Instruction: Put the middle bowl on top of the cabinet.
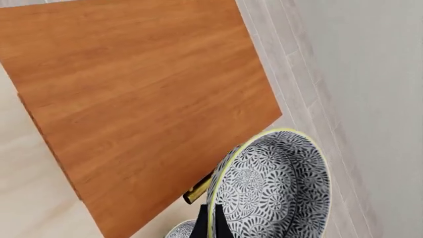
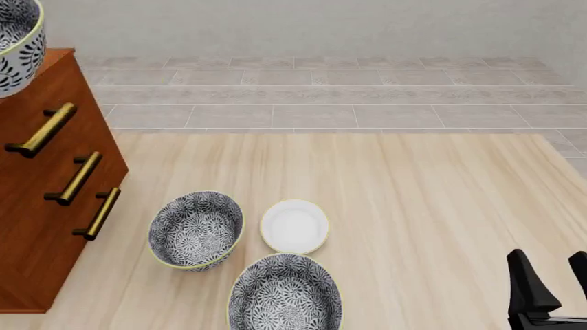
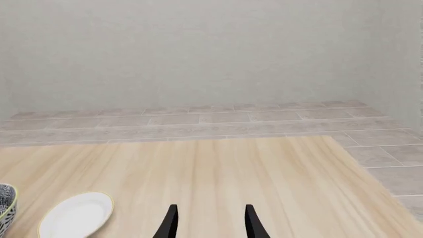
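Far left of the front view: the cabinet [image 2: 41,185] stood at the table's left edge, three brass bar handles [image 2: 76,178] on its front. The middle bowl [image 2: 18,42] hung above the cabinet's top at the frame's upper left corner, partly cut off by the frame edge. In the left wrist view this bowl [image 1: 274,186] sat tilted on edge beyond the cabinet top [image 1: 132,99], with the left gripper [image 1: 213,225] clamped on its yellow-green rim, one dark finger either side of the wall. Could not tell whether the bowl touched the top.

Moving right along the table [image 2: 440,206]: a patterned bowl [image 2: 195,230] stood upright near the cabinet; just beside it, the small white dish [image 2: 295,226]; in front of both, a second patterned bowl [image 2: 285,293] at the near edge.

Far right: the right gripper [image 2: 550,278] sat low at the frame's lower right, well apart from the bowls. In its wrist view the fingers [image 3: 170,223] stood apart, nothing between them, over bare table, the white dish off to one side.
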`<state>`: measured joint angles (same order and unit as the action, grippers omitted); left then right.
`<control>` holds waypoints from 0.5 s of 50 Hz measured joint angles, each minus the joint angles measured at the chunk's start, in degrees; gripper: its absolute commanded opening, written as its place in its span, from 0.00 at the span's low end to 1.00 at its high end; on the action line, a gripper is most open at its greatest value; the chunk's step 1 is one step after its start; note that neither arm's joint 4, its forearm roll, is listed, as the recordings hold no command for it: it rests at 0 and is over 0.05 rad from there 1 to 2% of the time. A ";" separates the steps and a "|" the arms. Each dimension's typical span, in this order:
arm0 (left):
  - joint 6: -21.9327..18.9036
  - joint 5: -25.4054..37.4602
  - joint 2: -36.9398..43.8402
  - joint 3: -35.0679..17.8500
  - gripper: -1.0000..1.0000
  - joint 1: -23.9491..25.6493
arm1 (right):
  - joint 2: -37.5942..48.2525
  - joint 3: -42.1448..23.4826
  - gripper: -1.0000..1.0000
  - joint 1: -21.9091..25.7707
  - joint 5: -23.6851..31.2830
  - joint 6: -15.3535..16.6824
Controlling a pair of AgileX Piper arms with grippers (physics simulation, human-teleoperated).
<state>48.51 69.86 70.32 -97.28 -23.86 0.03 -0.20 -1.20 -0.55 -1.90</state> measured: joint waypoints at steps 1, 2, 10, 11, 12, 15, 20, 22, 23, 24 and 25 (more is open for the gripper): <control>0.01 0.02 0.09 -0.20 0.00 -0.31 | 0.00 -0.01 1.00 0.01 0.02 0.02; 0.02 0.04 0.20 -0.41 0.00 -0.60 | 0.00 -0.01 1.00 0.03 0.04 0.04; -0.06 0.04 1.18 -1.91 0.00 -3.15 | 0.00 0.04 1.00 0.15 0.12 0.19; -0.10 0.04 1.33 -2.07 0.00 -3.50 | 0.01 0.05 1.00 0.17 0.13 0.21; -0.16 0.04 1.48 -2.22 0.00 -3.84 | 0.01 0.06 1.00 0.19 0.14 0.23; -0.41 0.04 1.97 -2.68 0.00 -4.96 | 0.01 0.08 1.00 0.24 0.16 0.28; -0.99 0.04 2.96 -3.41 0.00 -6.90 | 0.02 0.10 1.00 0.31 0.21 0.36; -1.30 0.04 3.34 -3.73 0.00 -7.74 | 0.02 0.11 1.00 0.33 0.22 0.38; -1.45 0.04 3.52 -3.89 0.00 -8.13 | 0.02 0.11 1.00 0.34 0.23 0.38; -1.62 0.04 3.71 -4.05 0.00 -8.52 | 0.03 0.12 1.00 0.34 0.23 0.39; -1.78 0.04 3.89 -4.20 0.00 -8.90 | 0.03 0.12 1.00 0.35 0.23 0.39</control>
<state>46.73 69.90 74.20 -101.47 -32.76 0.06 -0.08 -0.85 -0.32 -1.51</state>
